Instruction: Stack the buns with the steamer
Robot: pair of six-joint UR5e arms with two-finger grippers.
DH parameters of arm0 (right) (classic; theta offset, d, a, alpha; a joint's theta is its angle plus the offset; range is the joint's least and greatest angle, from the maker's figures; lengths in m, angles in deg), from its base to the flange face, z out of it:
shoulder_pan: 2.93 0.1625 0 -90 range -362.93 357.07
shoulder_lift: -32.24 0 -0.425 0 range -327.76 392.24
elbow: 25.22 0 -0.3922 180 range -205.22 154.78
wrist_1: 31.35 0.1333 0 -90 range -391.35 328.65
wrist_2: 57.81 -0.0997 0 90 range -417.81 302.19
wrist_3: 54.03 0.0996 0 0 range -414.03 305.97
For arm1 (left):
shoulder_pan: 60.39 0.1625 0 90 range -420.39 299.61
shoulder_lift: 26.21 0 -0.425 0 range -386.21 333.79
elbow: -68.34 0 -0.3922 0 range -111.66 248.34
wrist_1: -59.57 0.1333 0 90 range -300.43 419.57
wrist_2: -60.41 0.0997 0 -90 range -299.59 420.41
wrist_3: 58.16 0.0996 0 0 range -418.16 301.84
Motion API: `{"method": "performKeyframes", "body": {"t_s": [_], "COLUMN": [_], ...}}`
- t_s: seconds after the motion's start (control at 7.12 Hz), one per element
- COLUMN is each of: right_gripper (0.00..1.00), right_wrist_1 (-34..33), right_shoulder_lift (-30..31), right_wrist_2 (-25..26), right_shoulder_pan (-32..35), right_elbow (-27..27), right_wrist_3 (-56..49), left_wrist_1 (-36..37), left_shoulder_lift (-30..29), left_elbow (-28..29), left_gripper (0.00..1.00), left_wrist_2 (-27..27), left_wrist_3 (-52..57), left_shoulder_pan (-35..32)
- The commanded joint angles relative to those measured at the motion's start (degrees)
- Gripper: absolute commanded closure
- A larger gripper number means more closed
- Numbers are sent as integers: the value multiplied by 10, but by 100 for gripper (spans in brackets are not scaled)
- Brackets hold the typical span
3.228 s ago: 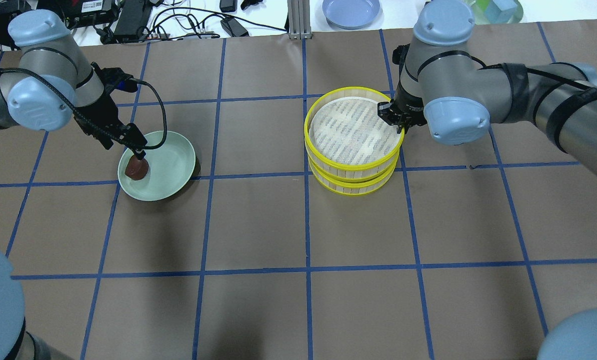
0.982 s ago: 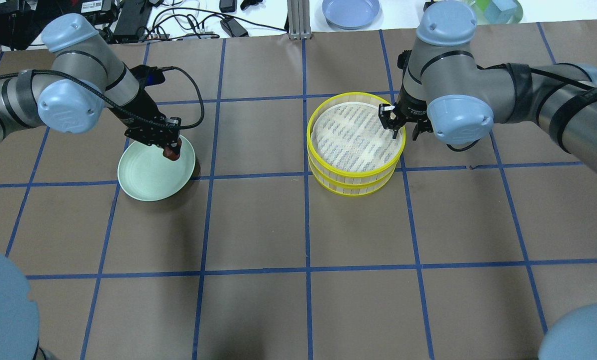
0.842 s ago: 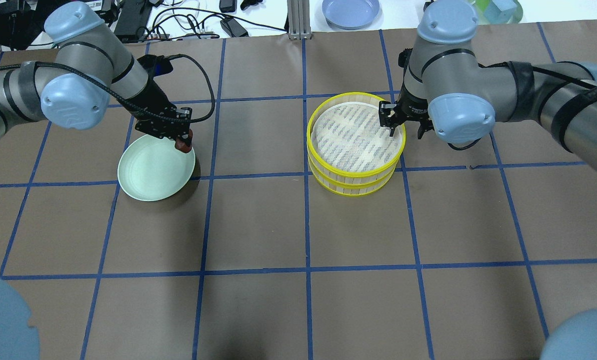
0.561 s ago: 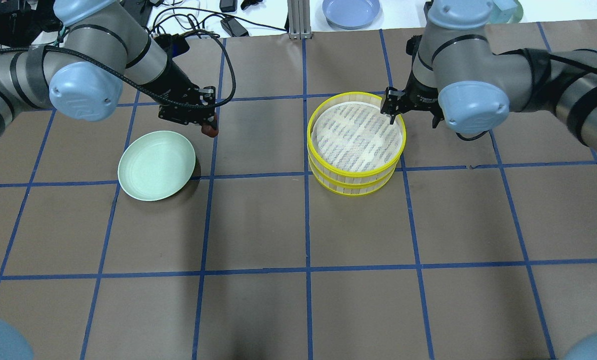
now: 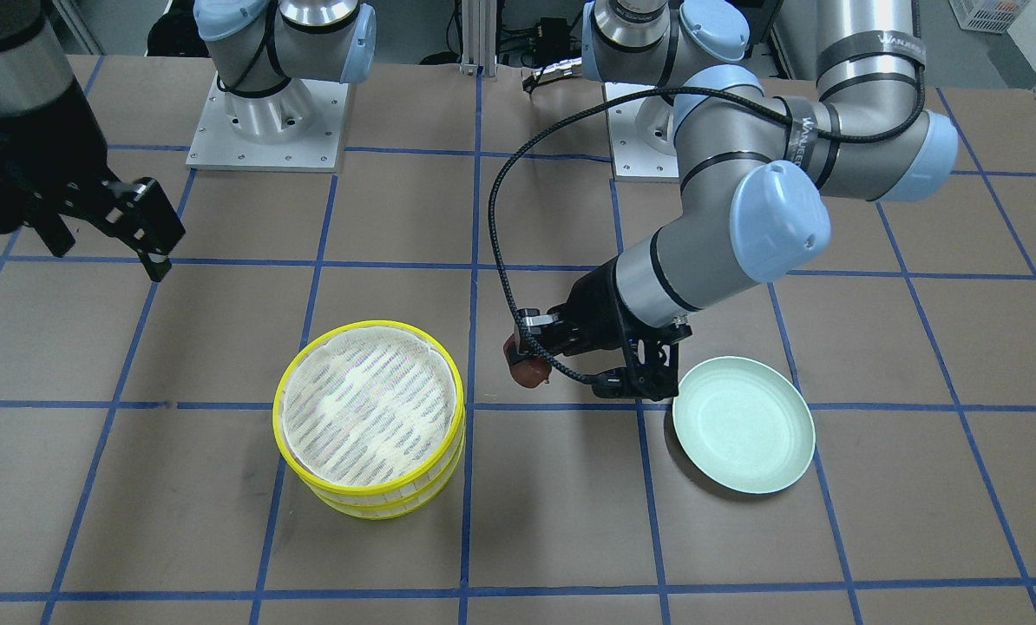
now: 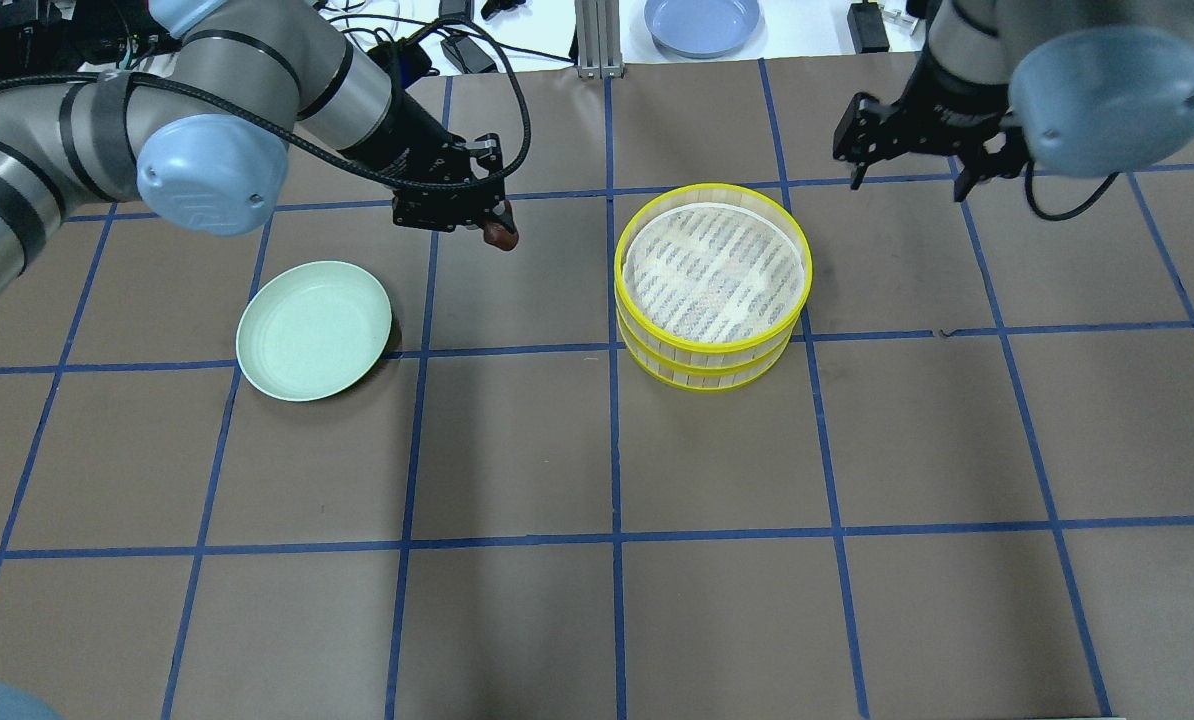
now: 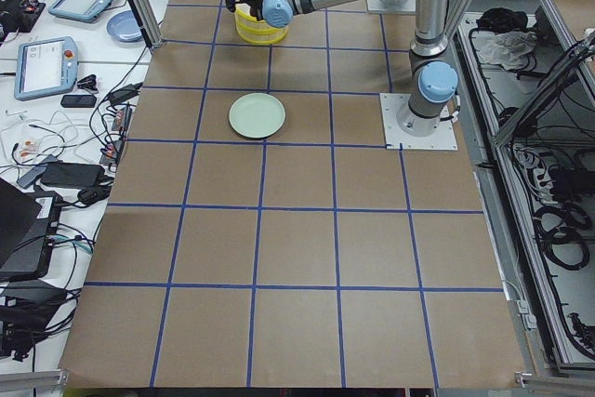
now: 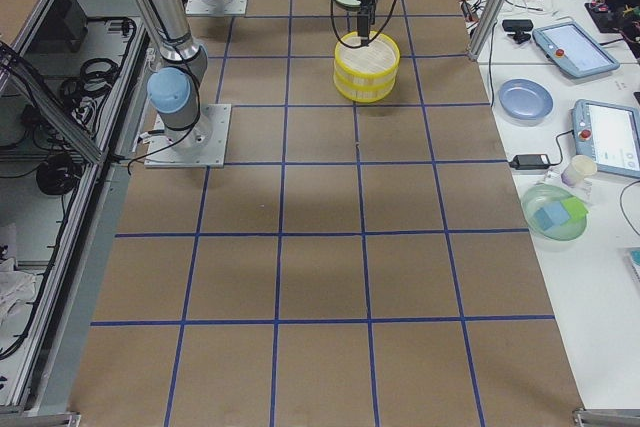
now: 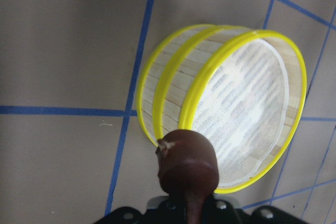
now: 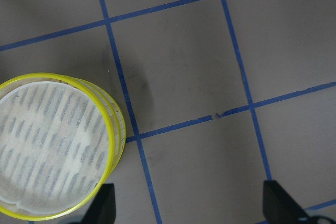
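Overhead, the dark reddish-brown bun (image 6: 503, 236) is seen clamped in the jaws of the left gripper (image 6: 495, 226), a smooth, rounded, slightly glossy lump. It is held over the table, at about 10 o'clock from the steamer (image 6: 714, 372) and at about 2 o'clock from the pale green plate (image 6: 257, 350), apart from both. The steamer is built of two round tiers stacked one on the other, with slatted bamboo walls and bright yellow rims; its top is covered by a thin white liner (image 6: 709, 272) through which the slats show as grey streaks. The plate is shallow, round and matt. The right gripper (image 6: 907, 180) is kept at about 2 o'clock from the steamer, its jaws spread wide with nothing between them. The table (image 6: 717, 460) is covered in dull brown paper, which is marked into squares by blue tape.
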Motion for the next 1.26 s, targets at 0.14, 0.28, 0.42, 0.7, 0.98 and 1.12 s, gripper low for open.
{"method": "performKeyframes", "body": {"t_s": [0.14, 0.28, 0.42, 0.7, 0.98, 1.12], "right_gripper": [0, 0, 0, 0, 0, 0], "right_wrist_1": [13, 16, 17, 18, 19, 20], "right_shoulder_lift": [22, 27, 27, 27, 27, 27], "right_wrist_2": [0, 1, 0, 0, 1, 1], "right_shoulder_pan": [-18, -16, -17, -17, -17, -17], "right_elbow": [4, 3, 3, 3, 2, 2], "right_wrist_3": [-8, -9, -9, -8, -8, -8], "left_wrist_1": [71, 104, 138, 158, 167, 169], "left_shoulder_lift": [-36, -52, -69, -90, -96, -96], "left_elbow": [-12, -18, -20, -20, -20, -17], "left_gripper": [100, 100, 100, 65, 19, 7], "left_wrist_2": [-44, -64, -81, -80, -80, -79], "left_wrist_3": [-36, -37, -42, -60, -63, -93], "left_shoulder_pan": [-47, -47, -51, -59, -61, -62]}}
